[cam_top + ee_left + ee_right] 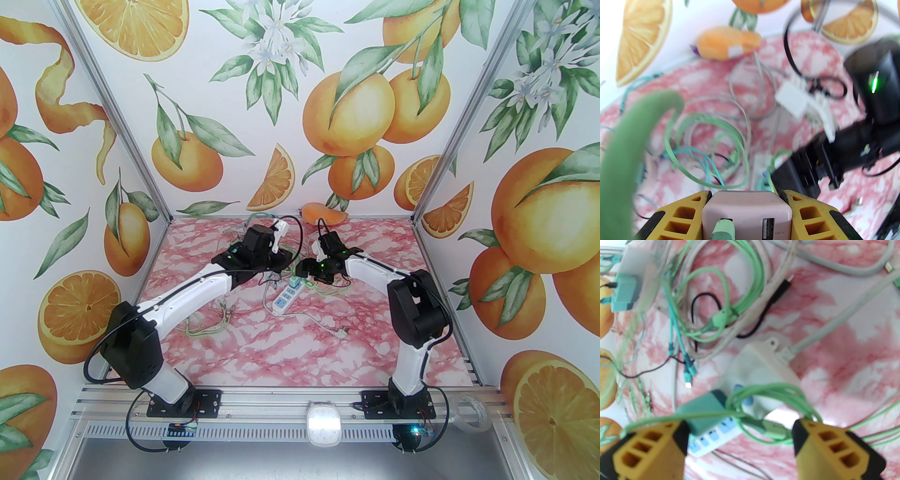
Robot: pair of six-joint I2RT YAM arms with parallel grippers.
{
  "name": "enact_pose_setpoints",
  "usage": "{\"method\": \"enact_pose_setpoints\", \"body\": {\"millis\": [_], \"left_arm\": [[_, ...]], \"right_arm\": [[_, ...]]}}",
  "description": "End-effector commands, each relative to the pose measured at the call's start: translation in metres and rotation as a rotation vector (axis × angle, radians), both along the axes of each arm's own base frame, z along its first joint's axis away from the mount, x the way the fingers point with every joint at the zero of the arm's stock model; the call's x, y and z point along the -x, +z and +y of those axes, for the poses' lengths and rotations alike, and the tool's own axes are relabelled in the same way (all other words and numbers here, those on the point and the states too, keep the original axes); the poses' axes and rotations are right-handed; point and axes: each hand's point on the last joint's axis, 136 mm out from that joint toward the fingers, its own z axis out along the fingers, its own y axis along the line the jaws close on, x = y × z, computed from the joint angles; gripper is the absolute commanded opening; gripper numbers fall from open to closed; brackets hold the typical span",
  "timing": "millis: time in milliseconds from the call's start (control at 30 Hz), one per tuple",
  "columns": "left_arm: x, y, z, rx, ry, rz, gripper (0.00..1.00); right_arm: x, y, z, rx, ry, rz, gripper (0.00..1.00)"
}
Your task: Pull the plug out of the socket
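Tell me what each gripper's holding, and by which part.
Left gripper: pink charger block, pinched by its two sides. Right gripper: open, holding nothing.

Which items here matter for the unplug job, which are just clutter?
Job: power strip, teal plug on it, right hand open above it, pink charger gripped by left hand.
Clutter: orange plush toy, loose green cables, black cable.

a robot test cell in a lab: aluminium frame posts (pixel 472 93) carry printed panels of oranges (pixel 347 112) as walls around a pink marble-print tabletop (pixel 281 356). the left arm (pixel 187 300) and right arm (pixel 412 304) are bolted to a slotted rail (pixel 281 403) beside a small lamp (pixel 322 419).
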Motion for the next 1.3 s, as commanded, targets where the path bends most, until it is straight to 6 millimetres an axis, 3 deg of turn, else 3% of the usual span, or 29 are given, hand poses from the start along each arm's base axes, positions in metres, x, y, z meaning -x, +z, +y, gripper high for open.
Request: {"method": "enact_pose_setpoints", "body": {"millis": [0, 267, 533, 733, 800, 1267], "left_arm": [[-0.002, 0.048, 0.008, 0.014, -0.016, -0.076, 0.34], [-0.009, 0.115, 0.048, 0.027, 0.059, -0.188, 0.32], [0.012, 0.166, 0.079, 0.046, 0.107, -0.277, 0.31], [0.022, 0.173, 0.089, 0.041, 0.125, -0.280, 0.31], [0.046, 0.183, 0.102, 0.060, 0.141, -0.272, 0.31], [0.131, 0.200, 0.176, 0.010, 0.294, -0.257, 0.31]], "right_arm": [[0.000, -0.003, -0.003, 0.027, -0.024, 0.004, 0.78], [0.000, 0.001, -0.004, 0.031, -0.025, -0.008, 0.81], [0.000, 0.001, -0.002, 0.024, -0.020, -0.006, 0.82], [0.000, 0.003, -0.002, 0.024, -0.014, -0.012, 0.84], [-0.002, 0.005, 0.000, 0.019, -0.009, -0.019, 0.85], [-0.009, 0.001, 0.012, -0.011, 0.005, -0.011, 0.86]]}}
